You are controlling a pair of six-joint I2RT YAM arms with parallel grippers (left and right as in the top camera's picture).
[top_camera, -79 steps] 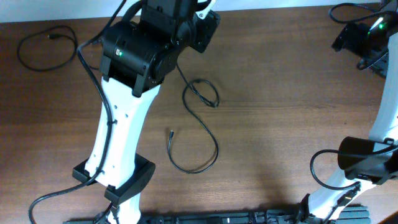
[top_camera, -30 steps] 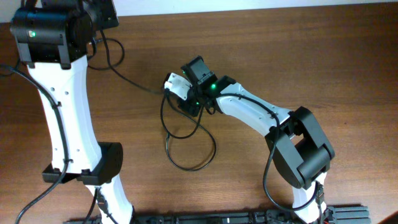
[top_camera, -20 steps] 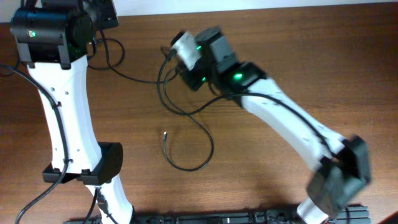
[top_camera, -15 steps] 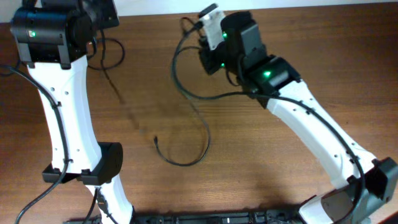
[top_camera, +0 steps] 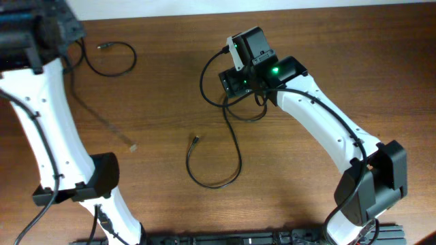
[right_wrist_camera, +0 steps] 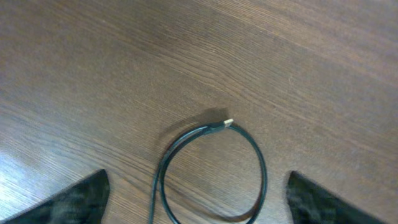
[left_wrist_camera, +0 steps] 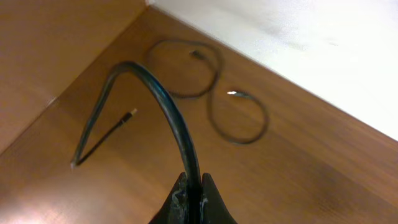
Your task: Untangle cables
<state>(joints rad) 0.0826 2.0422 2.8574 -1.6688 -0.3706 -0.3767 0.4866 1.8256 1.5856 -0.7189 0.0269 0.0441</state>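
The left gripper (left_wrist_camera: 189, 200) pinches a thin black flexible cord (left_wrist_camera: 171, 115) by the desk's far left corner, probably to lay it down there; the right gripper (right_wrist_camera: 199, 186) hangs spread over a looped black cord (right_wrist_camera: 186, 135).

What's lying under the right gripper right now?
A loop of thin black cable, its plug end showing, lies on the wooden table below the open right gripper. In the overhead view the arm hides part of that loop.

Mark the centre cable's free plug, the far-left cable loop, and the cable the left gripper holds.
centre cable's plug (top_camera: 195, 139): overhead view, metal tip.
far-left cable loop (top_camera: 134, 58): overhead view, right-hand curve.
held cable (left_wrist_camera: 177, 127): left wrist view, its thick rising stretch.
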